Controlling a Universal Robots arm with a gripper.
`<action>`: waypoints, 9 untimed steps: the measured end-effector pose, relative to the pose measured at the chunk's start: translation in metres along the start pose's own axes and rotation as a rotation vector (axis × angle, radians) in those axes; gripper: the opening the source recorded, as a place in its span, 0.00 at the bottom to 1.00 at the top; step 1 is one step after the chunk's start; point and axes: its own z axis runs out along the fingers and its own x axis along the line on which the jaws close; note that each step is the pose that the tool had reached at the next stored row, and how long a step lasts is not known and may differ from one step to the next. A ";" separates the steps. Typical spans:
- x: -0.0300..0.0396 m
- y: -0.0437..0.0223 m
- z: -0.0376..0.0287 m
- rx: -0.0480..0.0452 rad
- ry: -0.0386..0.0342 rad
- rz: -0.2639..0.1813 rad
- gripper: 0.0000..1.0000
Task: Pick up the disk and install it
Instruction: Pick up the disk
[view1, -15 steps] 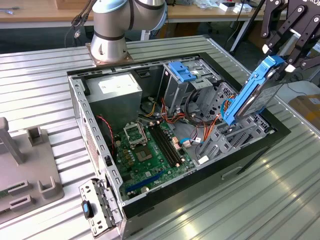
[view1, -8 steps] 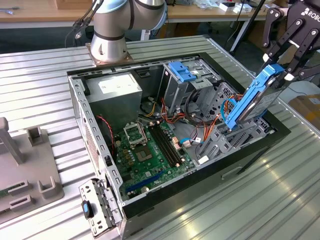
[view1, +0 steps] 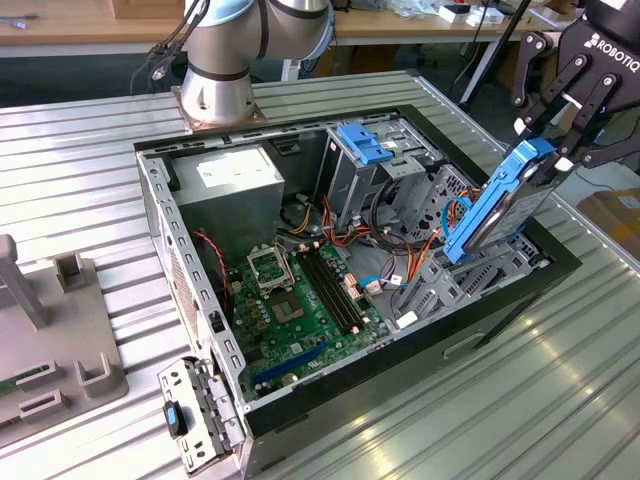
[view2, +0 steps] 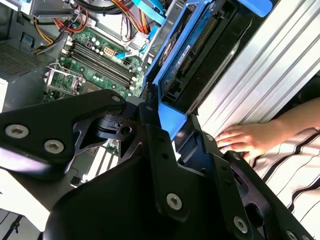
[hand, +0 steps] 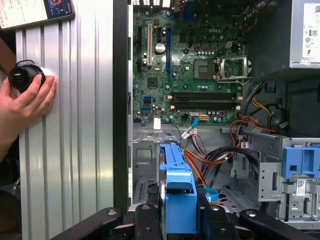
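Disk (view1: 495, 205) rails glossy blue plastic; table (view1: 560, 385) ribbed bare metal; case (view1: 400, 375) matt black

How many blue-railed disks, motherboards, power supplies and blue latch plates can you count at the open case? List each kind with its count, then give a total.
Disk: 1, held by the gripper
Motherboard: 1
Power supply: 1
Latch plate: 1
Total: 4

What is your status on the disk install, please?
Gripper shut on the disk. Disk tilted over the drive cage, not yet seated. Person's hand on the table nearby.
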 end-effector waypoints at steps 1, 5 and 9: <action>0.0000 0.0000 0.0008 0.0000 -0.0001 0.000 0.37; -0.0025 0.0000 0.0026 0.0000 -0.0001 0.000 0.37; -0.0049 0.0001 0.0069 0.0000 0.0000 0.000 0.37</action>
